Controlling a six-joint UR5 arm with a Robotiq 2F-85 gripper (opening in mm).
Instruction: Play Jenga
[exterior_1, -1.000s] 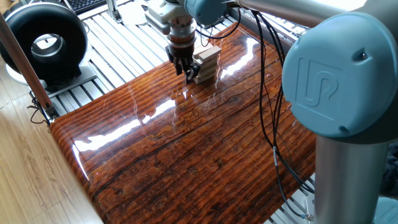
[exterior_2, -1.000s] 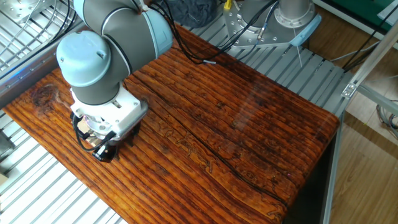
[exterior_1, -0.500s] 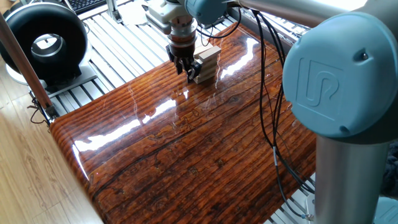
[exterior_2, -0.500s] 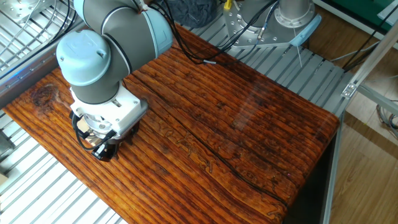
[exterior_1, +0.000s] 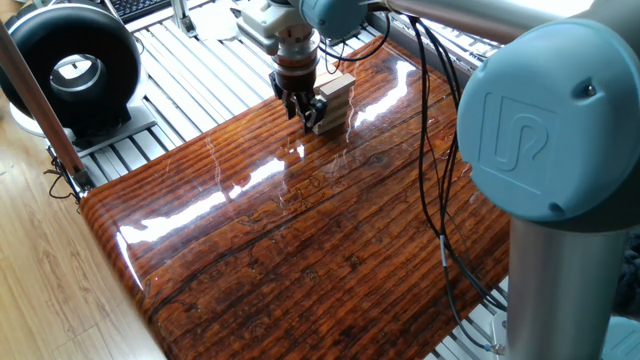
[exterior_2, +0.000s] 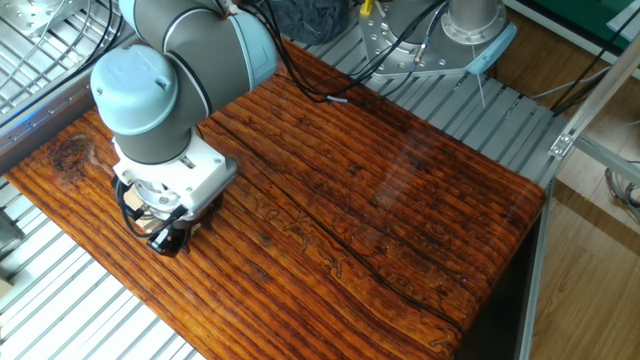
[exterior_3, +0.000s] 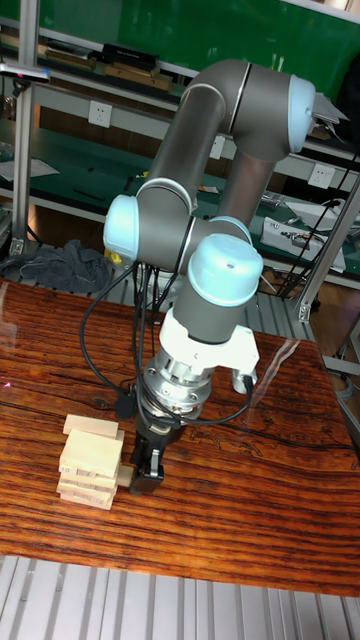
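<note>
The hand (exterior_3: 146, 470) grips a block end (hidden in the other fixed view) on its one neighbouring Jenga tower (exterior_3: 90, 462).

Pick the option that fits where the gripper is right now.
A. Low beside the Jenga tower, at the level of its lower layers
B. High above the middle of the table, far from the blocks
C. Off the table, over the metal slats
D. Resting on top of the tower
A: in the tall fixed view the gripper reaches down right next to the Jenga tower, fingertips level with its lower blocks near the table.
</note>
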